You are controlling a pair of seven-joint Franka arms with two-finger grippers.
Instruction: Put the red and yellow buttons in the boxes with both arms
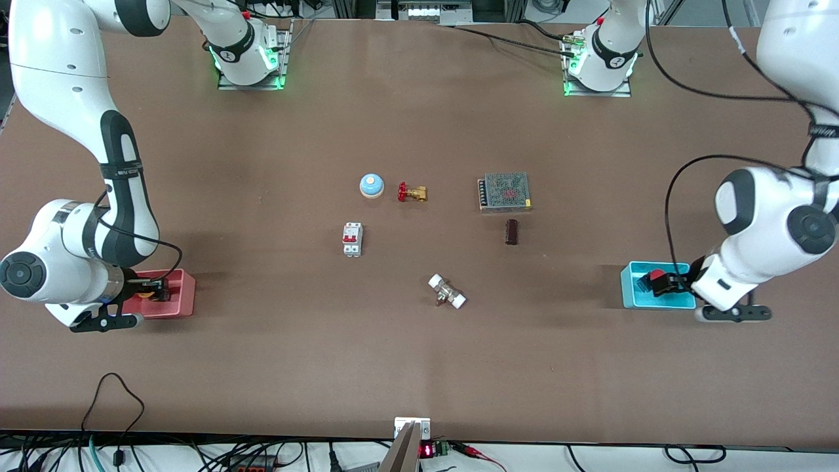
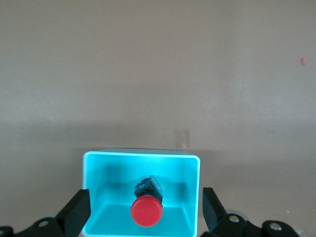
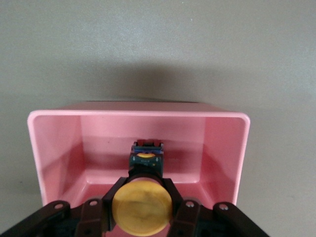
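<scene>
The red button (image 2: 146, 210) lies in the cyan box (image 2: 98, 182), its dark body resting on the box floor. My left gripper (image 2: 144, 213) is open over it, with one finger (image 2: 76, 215) at each side of the box and neither touching the button. In the front view the left gripper (image 1: 665, 283) hangs over the cyan box (image 1: 632, 295) with the red button (image 1: 655, 275) under it. My right gripper (image 3: 142, 197) is shut on the yellow button (image 3: 141, 207) and holds it inside the pink box (image 3: 59, 143). In the front view the right gripper (image 1: 149, 290) is low in the pink box (image 1: 185, 294).
In the middle of the table are a blue domed bell (image 1: 371, 185), a brass valve with a red handle (image 1: 411, 193), a grey mesh-topped unit (image 1: 505, 191), a dark cylinder (image 1: 512, 232), a white breaker (image 1: 352, 239) and a white-ended fitting (image 1: 447, 292).
</scene>
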